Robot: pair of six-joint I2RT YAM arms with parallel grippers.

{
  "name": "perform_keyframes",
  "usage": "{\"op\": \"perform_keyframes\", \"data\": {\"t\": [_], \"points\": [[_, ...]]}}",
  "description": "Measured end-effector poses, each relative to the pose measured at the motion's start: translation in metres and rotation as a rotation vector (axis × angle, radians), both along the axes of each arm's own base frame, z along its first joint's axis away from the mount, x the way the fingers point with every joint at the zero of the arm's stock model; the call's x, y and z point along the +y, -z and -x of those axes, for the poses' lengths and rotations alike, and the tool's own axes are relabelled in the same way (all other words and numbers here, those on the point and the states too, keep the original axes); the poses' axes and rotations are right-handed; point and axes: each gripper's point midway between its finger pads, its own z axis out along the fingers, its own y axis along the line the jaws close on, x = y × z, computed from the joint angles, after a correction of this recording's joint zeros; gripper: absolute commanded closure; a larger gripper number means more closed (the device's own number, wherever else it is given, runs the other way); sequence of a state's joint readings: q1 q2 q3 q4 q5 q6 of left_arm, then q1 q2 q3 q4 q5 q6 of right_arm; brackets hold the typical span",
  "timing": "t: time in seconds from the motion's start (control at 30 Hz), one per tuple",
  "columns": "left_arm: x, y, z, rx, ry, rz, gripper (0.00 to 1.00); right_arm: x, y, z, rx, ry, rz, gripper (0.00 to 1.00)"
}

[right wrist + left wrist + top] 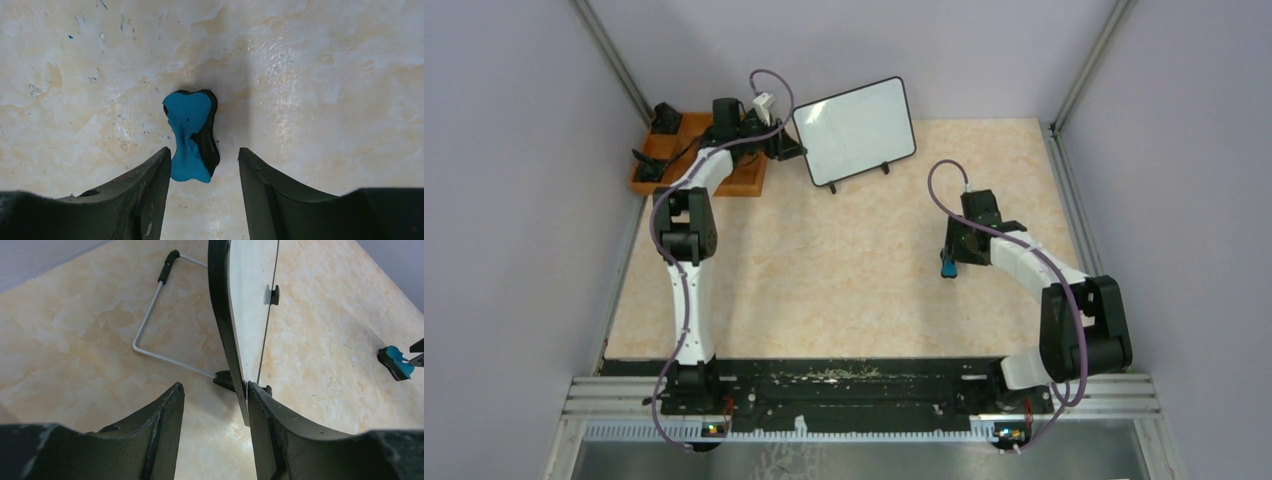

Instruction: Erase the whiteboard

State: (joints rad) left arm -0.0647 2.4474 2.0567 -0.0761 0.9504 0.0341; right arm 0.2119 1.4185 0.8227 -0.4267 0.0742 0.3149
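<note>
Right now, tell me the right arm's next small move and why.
Probably lift the right gripper straight up and clear: its jaws stand open, the blue eraser lies loose on the table between them, and the whiteboard looks blank from above, so wiping seems done.

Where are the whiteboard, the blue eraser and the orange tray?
whiteboard (856, 128): top view, middle of its white face.
blue eraser (187, 135): right wrist view, its blue side.
orange tray (749, 180): top view, its near right corner.

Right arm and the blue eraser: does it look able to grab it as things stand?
Probably yes. The right gripper hangs directly over the blue eraser, which lies flat between its open jaws, and nothing sits between them.
</note>
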Motion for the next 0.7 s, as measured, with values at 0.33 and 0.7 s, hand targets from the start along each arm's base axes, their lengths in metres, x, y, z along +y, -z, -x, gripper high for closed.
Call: {"op": "perform_keyframes", "data": {"t": [0.33,0.7], "points": [[0.019,-0.004,0.031,0.057,-0.017,0.008,0.38,0.0,-0.001,0.0,-0.009,0.002,0.0,0.48],[0.089,-0.025,0.088,0.009,-0.256,-0.059,0.34,-0.001,-0.01,0.0,-0.081,0.007,-0.012,0.49]]}}
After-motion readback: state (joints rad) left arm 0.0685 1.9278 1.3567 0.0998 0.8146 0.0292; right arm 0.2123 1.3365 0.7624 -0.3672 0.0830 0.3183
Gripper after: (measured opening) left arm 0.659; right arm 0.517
